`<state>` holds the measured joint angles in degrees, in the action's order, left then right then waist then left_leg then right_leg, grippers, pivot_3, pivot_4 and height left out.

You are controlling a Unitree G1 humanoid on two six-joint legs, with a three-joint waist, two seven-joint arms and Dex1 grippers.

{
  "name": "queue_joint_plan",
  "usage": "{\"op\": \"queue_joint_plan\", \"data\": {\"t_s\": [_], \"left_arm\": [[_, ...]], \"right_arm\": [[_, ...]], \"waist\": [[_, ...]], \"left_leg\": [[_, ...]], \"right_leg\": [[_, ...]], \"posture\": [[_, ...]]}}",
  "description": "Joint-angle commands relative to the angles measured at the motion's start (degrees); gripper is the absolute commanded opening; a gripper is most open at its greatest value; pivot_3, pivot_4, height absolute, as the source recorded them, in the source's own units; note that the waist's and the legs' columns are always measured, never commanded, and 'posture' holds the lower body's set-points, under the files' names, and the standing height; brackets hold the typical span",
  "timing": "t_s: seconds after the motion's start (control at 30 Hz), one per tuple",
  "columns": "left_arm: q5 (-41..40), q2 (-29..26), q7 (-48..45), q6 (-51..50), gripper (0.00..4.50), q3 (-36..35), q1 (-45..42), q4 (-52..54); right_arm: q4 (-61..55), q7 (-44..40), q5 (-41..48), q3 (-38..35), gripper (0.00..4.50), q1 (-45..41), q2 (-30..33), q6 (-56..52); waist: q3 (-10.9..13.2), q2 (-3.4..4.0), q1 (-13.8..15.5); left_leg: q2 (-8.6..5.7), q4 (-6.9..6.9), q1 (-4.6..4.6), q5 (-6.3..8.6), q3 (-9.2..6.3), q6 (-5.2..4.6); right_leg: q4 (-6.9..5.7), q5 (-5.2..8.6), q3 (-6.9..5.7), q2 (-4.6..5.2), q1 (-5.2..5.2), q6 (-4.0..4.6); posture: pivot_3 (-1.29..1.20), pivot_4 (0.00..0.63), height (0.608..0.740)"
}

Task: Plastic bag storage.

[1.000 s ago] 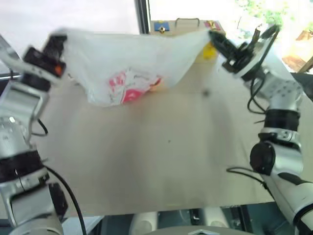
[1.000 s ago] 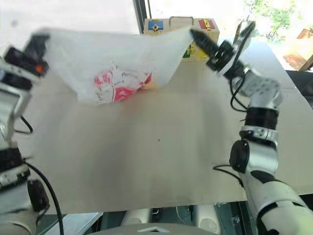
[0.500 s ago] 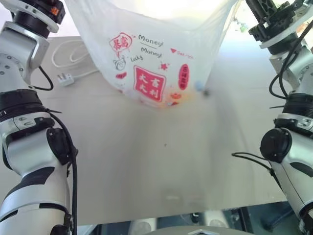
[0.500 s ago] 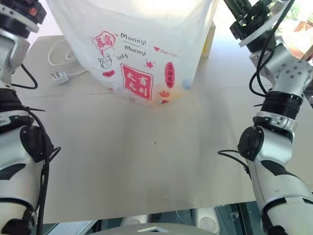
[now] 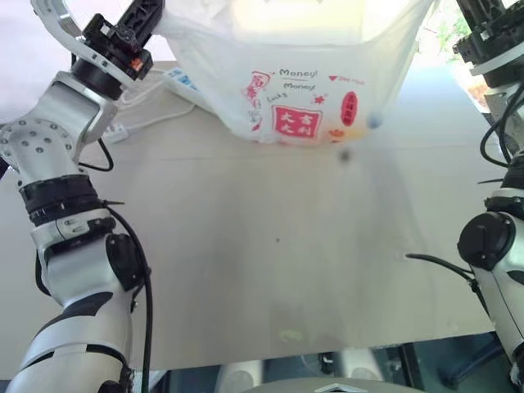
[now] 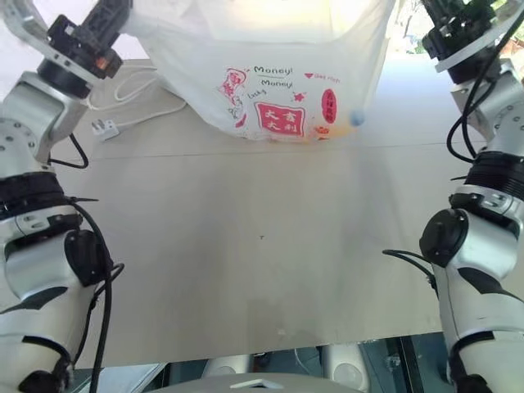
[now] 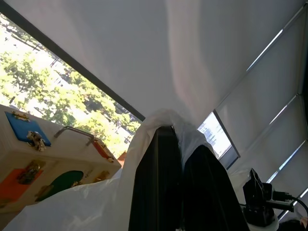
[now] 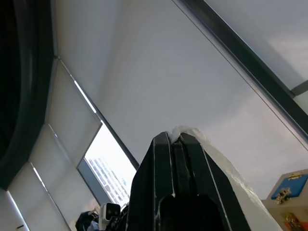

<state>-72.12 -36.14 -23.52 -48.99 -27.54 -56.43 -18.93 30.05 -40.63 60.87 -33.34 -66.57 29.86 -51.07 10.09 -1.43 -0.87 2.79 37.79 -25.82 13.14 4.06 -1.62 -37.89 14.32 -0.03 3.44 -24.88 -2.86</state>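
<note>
The two head views look forward and steeply down from above the arms onto the table (image 5: 270,246), standing close over its near edge. They share nearly the same scene, the right eye's picture set slightly sideways: both take in the plastic bag (image 5: 303,90) hanging across the far side, and a white power plug (image 6: 101,127) on the table at the left.

The left wrist view looks upward along the left end effector (image 7: 175,168), very near its black fingers (image 7: 154,178), toward window blinds (image 7: 144,43), trees outside and a wooden latch box (image 7: 43,163).

The right wrist view also faces upward, close along the right end effector (image 8: 175,163), toward the blinds and the same box at its edge.
</note>
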Motion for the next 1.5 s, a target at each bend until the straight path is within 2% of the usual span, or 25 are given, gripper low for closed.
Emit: {"op": "queue_joint_plan", "data": {"t_s": [0.03,0.07,0.23,0.3,0.33,0.47,0.53,0.6,0.7,0.8,0.9,0.97,1.07,1.23,1.43,1.5], "left_arm": [[-1.61,0.51,1.65,-0.11,0.81,-2.93,1.81,6.60],[-1.86,1.06,2.28,-0.06,1.22,-3.26,2.53,7.76],[-3.59,2.19,5.04,-1.08,3.57,-4.88,6.04,12.93],[-5.79,1.75,6.20,-3.00,4.38,-5.68,9.03,15.19],[-6.91,1.30,6.50,-4.34,4.50,-6.04,11.47,16.87],[-10.98,-0.34,7.39,-8.42,4.50,-6.63,22.82,25.02],[-12.35,-0.23,7.35,-10.27,4.50,-6.88,32.27,31.36],[-11.24,0.29,6.50,-11.04,4.50,-6.81,42.51,37.58],[-5.37,0.37,4.22,-7.96,4.50,-5.07,53.69,43.75],[4.54,1.06,1.11,-2.17,4.50,-2.06,63.12,48.65],[16.04,1.92,-1.92,5.67,4.50,1.86,71.63,52.30],[22.97,3.33,-2.78,11.22,4.50,4.26,76.20,53.69],[26.97,6.34,-2.78,15.27,4.50,6.01,80.44,54.88],[38.88,10.80,-4.80,27.21,4.50,12.00,88.28,55.37],[49.16,13.27,-5.20,36.47,4.50,17.59,91.43,52.60],[50.24,13.71,-5.68,38.53,4.50,18.16,91.74,51.54]], "right_arm": [[-2.97,-1.45,-0.11,0.34,0.59,1.64,2.58,-0.78],[-3.31,-1.68,-0.06,0.50,0.86,2.28,2.99,-1.06],[-6.11,-3.20,-0.27,2.08,3.25,5.32,4.91,-2.51],[-8.06,-4.26,-1.56,4.23,4.13,8.16,6.30,-3.99],[-9.46,-5.23,-2.18,5.51,4.46,10.38,7.38,-5.05],[-17.56,-10.24,-4.39,10.80,4.49,21.02,12.87,-8.07],[-24.80,-15.75,-6.06,14.08,4.49,30.54,17.70,-8.17],[-31.54,-21.21,-10.55,17.91,4.49,40.97,22.68,-4.75],[-35.47,-22.76,-17.17,20.24,4.49,50.69,24.75,3.66],[-37.31,-22.10,-22.96,20.84,4.49,58.54,22.83,12.57],[-39.69,-18.12,-26.14,19.77,4.49,64.24,18.45,18.59],[-40.70,-16.23,-28.51,19.14,4.49,68.25,15.46,23.44],[-40.96,-14.66,-31.12,18.16,4.49,72.33,11.96,29.74],[-38.52,-14.72,-35.00,16.52,4.49,81.86,6.32,43.14],[-35.13,-14.41,-37.21,15.91,4.49,84.86,4.87,50.66],[-34.16,-14.61,-37.49,15.77,4.49,85.55,4.92,51.95]], "waist": [[0.00,0.00,0.03],[0.00,0.00,0.05],[0.00,0.00,0.07],[0.00,0.00,0.08],[-0.03,0.00,0.09],[-0.04,-0.01,0.15],[-0.04,-0.01,0.18],[-0.09,0.03,0.42],[-0.12,0.02,0.29],[-0.09,0.06,0.27],[-0.21,-0.01,0.27],[-0.21,0.01,0.27],[-0.26,-0.04,0.30],[-0.33,0.00,0.49],[-0.43,0.03,0.26],[-0.52,0.07,0.25]], "left_leg": [[0.00,0.05,-0.01,0.00,0.00,0.00],[0.00,0.09,-0.01,0.00,0.00,0.00],[0.01,0.40,0.01,0.00,-0.01,-0.01],[0.02,0.47,0.06,0.01,-0.03,-0.02],[0.02,0.48,0.12,0.01,-0.05,-0.02],[0.06,0.50,0.13,0.04,-0.09,-0.06],[0.07,0.47,0.08,0.04,-0.08,-0.06],[0.26,0.54,0.04,0.04,-0.08,-0.06],[0.32,0.52,0.26,0.11,-0.14,-0.15],[0.26,0.62,0.55,0.20,-0.02,-0.31],[0.35,0.52,1.60,0.22,0.04,-0.23],[0.41,0.42,1.89,0.33,0.04,-0.04],[0.46,0.42,1.90,0.32,0.08,-0.09],[0.46,0.38,1.87,0.41,0.19,-0.31],[0.47,0.38,1.92,0.51,0.30,-0.30],[0.46,0.38,1.93,0.52,0.30,-0.28]], "right_leg": [[0.00,0.00,0.00,0.00,0.00,0.00],[0.00,0.00,0.01,0.00,0.00,0.00],[-0.15,0.00,0.03,0.00,0.02,0.00],[-0.20,-0.01,0.03,-0.01,0.07,-0.01],[-0.20,-0.01,0.03,-0.02,0.14,-0.01],[-0.12,0.00,0.03,-0.03,0.24,-0.01],[-0.08,-0.01,0.02,-0.03,0.19,-0.01],[-0.10,-0.01,0.01,-0.06,0.17,-0.01],[-0.02,0.01,0.05,-0.02,0.38,-0.02],[-0.09,0.01,0.12,-0.24,0.62,0.02],[0.02,0.14,0.19,-0.28,1.49,0.30],[-0.01,0.13,0.45,-0.28,1.62,0.30],[-0.01,0.12,0.60,-0.26,1.59,0.32],[0.05,0.13,0.73,-0.14,1.55,0.33],[0.12,0.15,0.79,-0.06,1.51,0.31],[0.12,0.15,0.79,-0.02,1.49,0.31]], "posture": [[0.00,0.150,0.739],[0.00,0.150,0.739],[0.00,0.150,0.739],[0.00,0.150,0.739],[0.00,0.150,0.739],[0.00,0.150,0.739],[0.00,0.150,0.739],[0.00,0.150,0.739],[0.00,0.150,0.739],[0.00,0.150,0.739],[0.00,0.150,0.739],[0.00,0.150,0.739],[0.00,0.150,0.739],[0.00,0.150,0.739],[0.00,0.150,0.739],[0.00,0.150,0.739]]}}
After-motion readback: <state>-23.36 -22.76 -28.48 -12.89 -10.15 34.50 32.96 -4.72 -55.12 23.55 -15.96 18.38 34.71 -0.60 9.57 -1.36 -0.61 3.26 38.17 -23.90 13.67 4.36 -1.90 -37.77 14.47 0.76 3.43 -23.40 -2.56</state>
